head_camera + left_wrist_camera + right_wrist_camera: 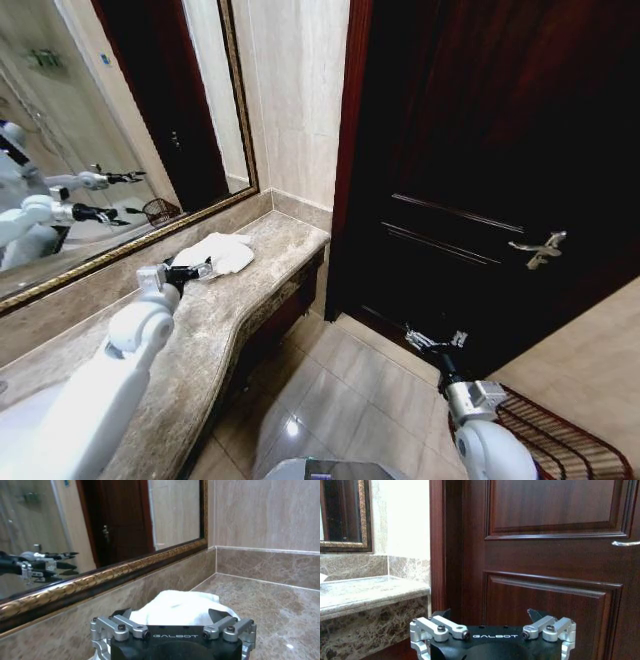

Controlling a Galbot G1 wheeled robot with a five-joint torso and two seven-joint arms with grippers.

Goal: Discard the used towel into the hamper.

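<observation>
Now | left gripper (pixel 196 270) fingers (pixel 122 614) spread, just short of towel (pixel 220 250)

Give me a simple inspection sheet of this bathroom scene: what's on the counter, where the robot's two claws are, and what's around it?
Surface: marble counter, bare stone around the towel.
Job's things: white towel lying crumpled on the counter near its far end; hamper, a red-brown wire basket, on the floor at the robot's right.
Clutter: nothing seen.
Grippers: left gripper open, at the towel's near edge, not closed on it; right gripper open, held over the floor facing the door.
Cables: nothing seen.
Surroundings: gold-framed mirror above the counter, dark wooden door with a lever handle, tiled floor.
</observation>
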